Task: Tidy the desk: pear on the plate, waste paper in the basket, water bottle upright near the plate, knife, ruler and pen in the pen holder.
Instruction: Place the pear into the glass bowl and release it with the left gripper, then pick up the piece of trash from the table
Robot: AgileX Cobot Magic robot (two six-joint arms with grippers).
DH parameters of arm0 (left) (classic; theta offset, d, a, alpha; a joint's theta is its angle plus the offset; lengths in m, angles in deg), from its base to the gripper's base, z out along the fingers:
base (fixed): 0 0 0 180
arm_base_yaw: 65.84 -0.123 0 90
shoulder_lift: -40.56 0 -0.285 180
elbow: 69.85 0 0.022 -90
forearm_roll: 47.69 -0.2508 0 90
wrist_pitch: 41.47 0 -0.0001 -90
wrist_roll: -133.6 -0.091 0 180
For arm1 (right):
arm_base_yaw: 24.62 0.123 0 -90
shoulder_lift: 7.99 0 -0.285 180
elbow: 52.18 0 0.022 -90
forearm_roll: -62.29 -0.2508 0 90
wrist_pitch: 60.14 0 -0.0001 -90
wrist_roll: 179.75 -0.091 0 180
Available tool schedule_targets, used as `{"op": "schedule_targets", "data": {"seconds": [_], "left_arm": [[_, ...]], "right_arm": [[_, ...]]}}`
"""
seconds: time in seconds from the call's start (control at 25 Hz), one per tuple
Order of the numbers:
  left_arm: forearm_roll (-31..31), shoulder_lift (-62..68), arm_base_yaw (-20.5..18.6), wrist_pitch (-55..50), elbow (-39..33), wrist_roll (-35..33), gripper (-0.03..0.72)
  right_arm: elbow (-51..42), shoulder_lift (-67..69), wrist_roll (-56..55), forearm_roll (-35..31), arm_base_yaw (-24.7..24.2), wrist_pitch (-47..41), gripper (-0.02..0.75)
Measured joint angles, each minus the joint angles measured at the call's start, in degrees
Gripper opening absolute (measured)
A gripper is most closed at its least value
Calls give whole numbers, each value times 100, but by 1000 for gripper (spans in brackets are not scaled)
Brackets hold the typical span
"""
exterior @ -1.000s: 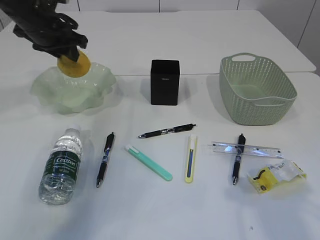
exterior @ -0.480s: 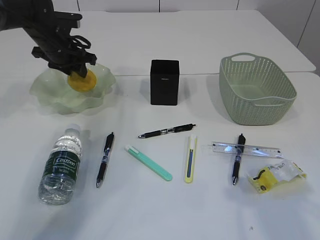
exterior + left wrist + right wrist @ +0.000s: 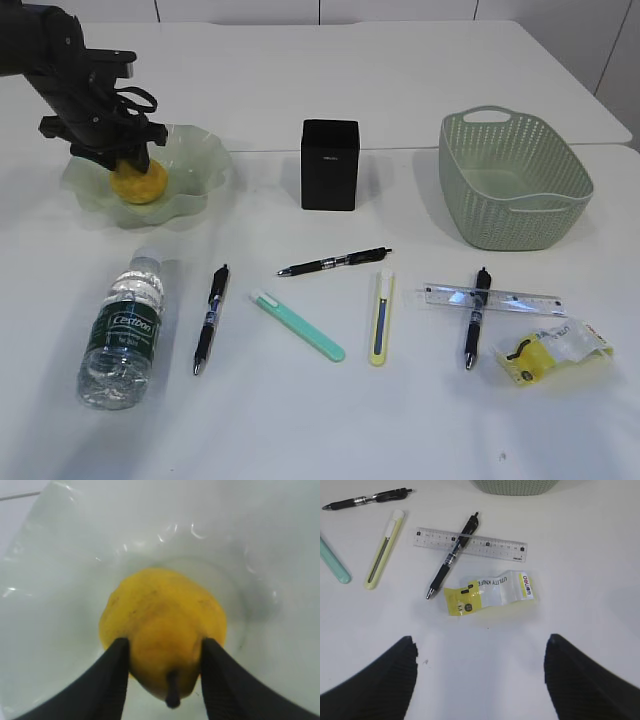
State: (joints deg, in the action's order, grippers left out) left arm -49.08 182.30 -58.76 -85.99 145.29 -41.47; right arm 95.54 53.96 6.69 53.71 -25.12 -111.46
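At the upper left of the exterior frame, the left tool (image 3: 128, 160) has come down from above the plate (image 3: 195, 160) into its bowl, carrying the pear (image 3: 139, 184). The pear, earlier held clear over the rim, now sits low in the plate's hollow, with the fingers (image 3: 112, 680) still flanking it on both sides.

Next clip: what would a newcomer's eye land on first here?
The black left gripper at far left, its fingers on either side of the yellow pear in the wavy green plate. Then the row of clutter along the front: a bottle lying flat, pens, and a yellow wrapper at far right.
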Motion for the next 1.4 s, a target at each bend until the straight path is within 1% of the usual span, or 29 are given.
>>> {"op": "schedule_targets", "data": {"seconds": [0.12, 0.4, 0.48, 0.68, 0.92, 1.2, 1.32, 1.4], "left_arm": [[23, 0, 0, -27, 10, 0, 359], [79, -140, 0, -150, 10, 0, 522], [84, -300, 0, -193, 10, 0, 544], [93, -831, 0, -523, 10, 0, 552], [93, -1676, 0, -1252, 10, 0, 552], [93, -2342, 0, -1825, -1, 0, 532], [81, -2637, 0, -1888, -221, 0, 530], [25, -2852, 0, -1904, -492, 0, 529]], "right_arm": [[0, 0, 0, 0, 0, 7, 586], [0, 0, 0, 0, 0, 7, 586], [0, 0, 0, 10, 0, 14, 586], [0, 0, 0, 10, 0, 14, 586], [0, 0, 0, 20, 0, 14, 586], [0, 0, 0, 20, 0, 14, 586], [0, 0, 0, 20, 0, -40, 586], [0, 0, 0, 20, 0, -64, 585]]}}
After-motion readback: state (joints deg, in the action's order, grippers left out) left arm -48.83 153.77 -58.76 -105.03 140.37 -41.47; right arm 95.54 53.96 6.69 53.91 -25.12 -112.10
